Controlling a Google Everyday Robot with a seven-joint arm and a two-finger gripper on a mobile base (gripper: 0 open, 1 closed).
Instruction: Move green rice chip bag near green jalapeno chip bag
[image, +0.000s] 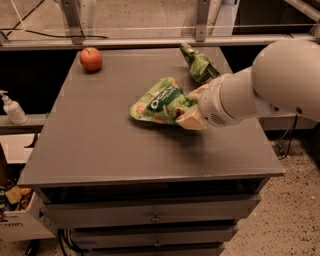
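The green rice chip bag (159, 102) is a wide light-green bag with white lettering, lying near the middle of the grey table (100, 145). My gripper (190, 114) is at the bag's right end, its cream fingers (189, 120) closed on that end. The green jalapeno chip bag (201, 66) is smaller and darker and lies at the back right of the table, a short way behind the gripper. My white arm (270, 85) comes in from the right and hides the table's right part.
A red apple (91, 59) sits at the back left of the table. A soap bottle (12, 108) stands on a low shelf to the left. Drawers (155, 217) are below the table's front edge. A metal rail (150, 41) runs behind the table.
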